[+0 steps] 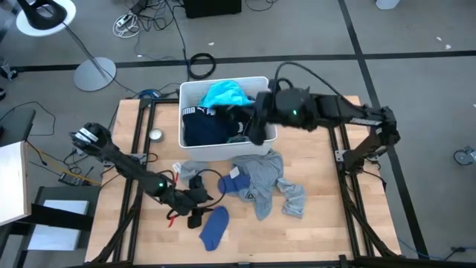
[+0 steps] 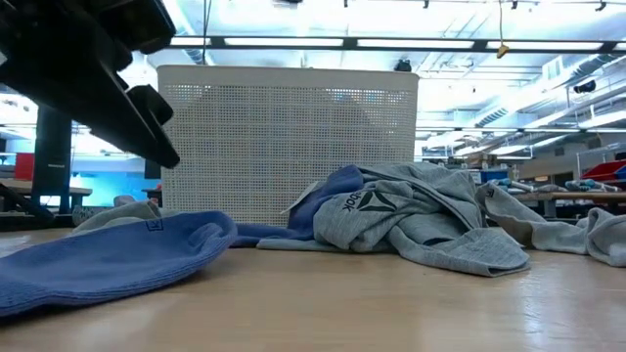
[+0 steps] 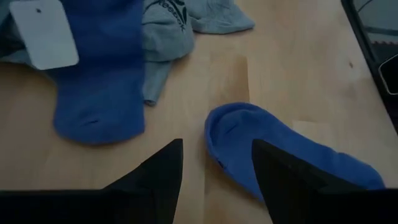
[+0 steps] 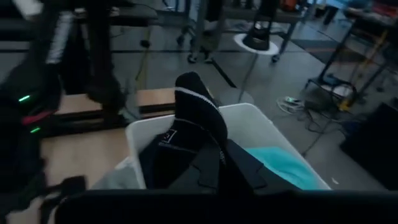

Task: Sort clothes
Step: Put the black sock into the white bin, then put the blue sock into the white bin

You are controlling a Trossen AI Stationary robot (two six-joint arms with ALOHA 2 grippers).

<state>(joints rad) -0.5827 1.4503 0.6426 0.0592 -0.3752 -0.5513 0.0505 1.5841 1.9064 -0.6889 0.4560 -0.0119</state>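
Left gripper low over the wooden table at about seven o'clock from the white bin, fingers spread apart and holding nothing. Just beyond those fingertips, a blue sock flat on the wood (its rounded end lying between the two fingers in the left wrist view, not pinched). Same blue sock at six o'clock from the bin in the high view, and large in the foreground of the low view.

Right gripper over the bin's three o'clock wall, fingers clamped on a dark sock with a pale band, lifted above the bin's inside. In the bin: a turquoise tee toward twelve o'clock and a navy piece with white lettering toward nine o'clock.

Outside the bin, at about five o'clock from it, a crumpled grey top spread on the table, with logo print visible in the low view. Partly under its nine o'clock edge, a blue garment with a white tag. A small grey cloth piece near the left gripper.
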